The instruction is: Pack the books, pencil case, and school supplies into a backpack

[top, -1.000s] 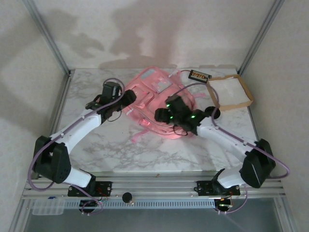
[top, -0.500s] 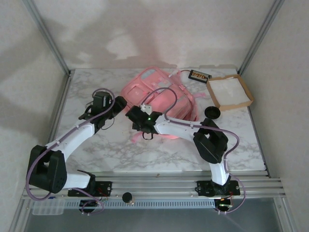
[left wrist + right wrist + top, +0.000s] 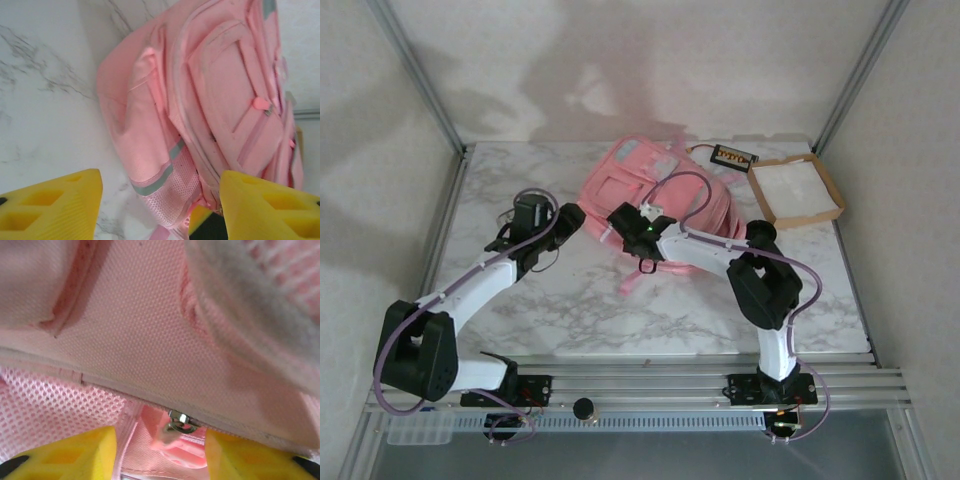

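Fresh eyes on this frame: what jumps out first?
The puffy pink backpack dominates, lying at the far middle of the marble table. The right hand is right up against its mesh fabric, with a small metal zipper pull just ahead between the open yellow fingers. A brown tray with white inside sits at the far right corner.

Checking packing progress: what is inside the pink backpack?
Of the backpack, only pink outer fabric, pockets and mesh show. A metal zipper pull sits by a seam that looks closed. No opening is visible, so whatever is inside is covered.
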